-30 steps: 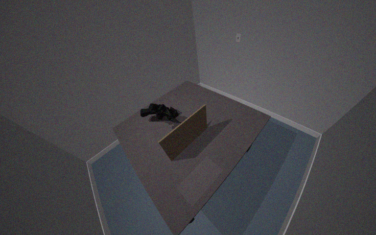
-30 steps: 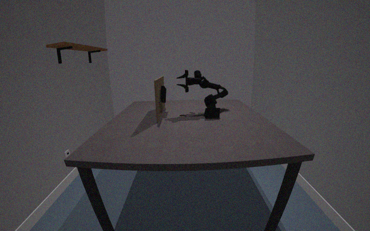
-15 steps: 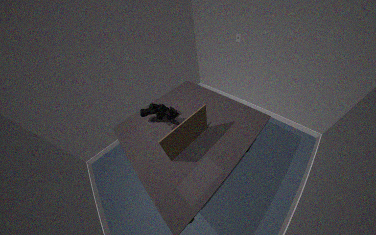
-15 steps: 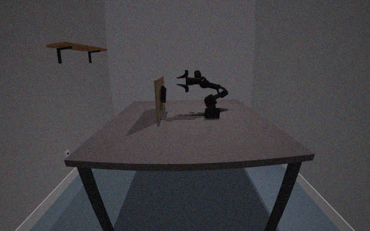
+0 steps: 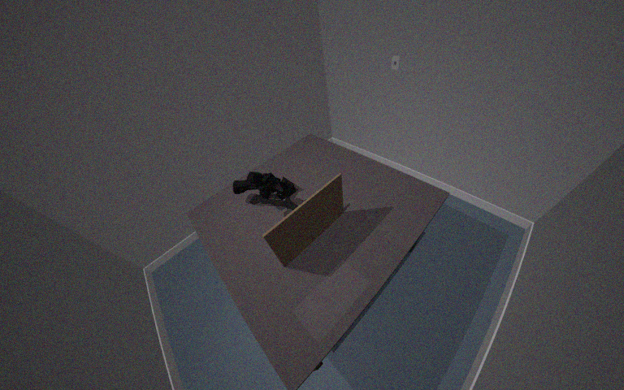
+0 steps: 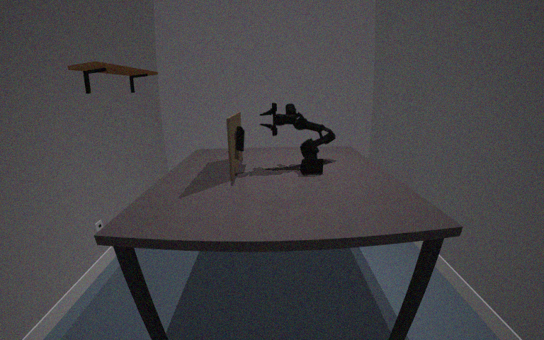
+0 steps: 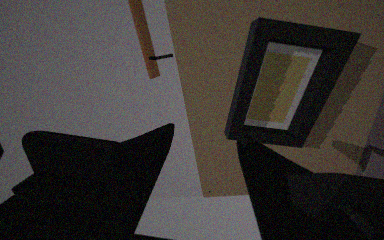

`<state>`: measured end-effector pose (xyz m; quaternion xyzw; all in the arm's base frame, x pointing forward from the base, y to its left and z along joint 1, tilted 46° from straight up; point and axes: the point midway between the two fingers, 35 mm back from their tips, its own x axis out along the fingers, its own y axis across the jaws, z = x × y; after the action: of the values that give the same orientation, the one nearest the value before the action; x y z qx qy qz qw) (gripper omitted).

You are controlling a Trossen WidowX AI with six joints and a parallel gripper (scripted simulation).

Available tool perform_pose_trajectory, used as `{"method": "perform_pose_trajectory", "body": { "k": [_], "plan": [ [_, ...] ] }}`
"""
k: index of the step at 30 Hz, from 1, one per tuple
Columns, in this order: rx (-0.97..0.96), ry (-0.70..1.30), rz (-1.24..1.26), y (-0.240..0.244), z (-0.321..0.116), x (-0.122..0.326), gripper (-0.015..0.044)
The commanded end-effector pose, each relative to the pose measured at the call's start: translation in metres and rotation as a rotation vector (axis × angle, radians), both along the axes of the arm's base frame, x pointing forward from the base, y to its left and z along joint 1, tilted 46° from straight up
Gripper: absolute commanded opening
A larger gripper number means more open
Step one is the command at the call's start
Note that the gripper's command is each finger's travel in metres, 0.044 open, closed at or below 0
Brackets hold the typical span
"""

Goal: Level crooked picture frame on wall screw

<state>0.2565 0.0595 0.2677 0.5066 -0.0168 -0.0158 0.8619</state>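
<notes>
Just short of the upright board, the black end effector [image 6: 267, 119] [image 7: 205, 133] hangs in mid-air, its two pointed fingers set one above the other and parted a bit past halfway, with nothing held between them. From over here there is plain open space between their tips and the frame. Behind them the black jointed robot arm [image 5: 260, 184] [image 6: 319, 127] bends back and down to its block-like foot, planted on the right part of the surface.

Facing the fingers is the black rectangular picture frame [image 6: 239, 139] [image 7: 245, 80], up on the right-hand face of the thin tan board [image 5: 308, 217] [image 6: 231, 147] [image 7: 199, 115], off the surface altogether. Seen close from the wrist, it has a pale mount around a yellowish-olive picture, and it throws a shadow on the board beside it. That close view is itself tilted, so I can't tell how level the frame hangs, nor can I see the screw.

The board stands on edge on the dull brownish rectangular table [image 5: 253, 251] [image 6: 275, 210], casting a broad shadow off to the left. Farther out, an orange-brown wooden shelf [image 6: 115, 68] [image 7: 145, 40] on black brackets juts from the left wall, and a small white wall socket [image 5: 395, 62] [image 6: 99, 225] sits low on that same wall, near the table's near left corner.
</notes>
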Motion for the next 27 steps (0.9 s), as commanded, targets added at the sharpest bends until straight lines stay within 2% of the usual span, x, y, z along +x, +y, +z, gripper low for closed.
{"method": "perform_pose_trajectory", "body": {
  "k": [1, 27],
  "plan": [
    [0.003, 0.001, -0.003, -0.0004, -0.0005, 0.0001, 0.026],
    [0.001, -0.002, -0.001, -0.0102, -0.006, 0.0005, 0.026]
  ]
}}
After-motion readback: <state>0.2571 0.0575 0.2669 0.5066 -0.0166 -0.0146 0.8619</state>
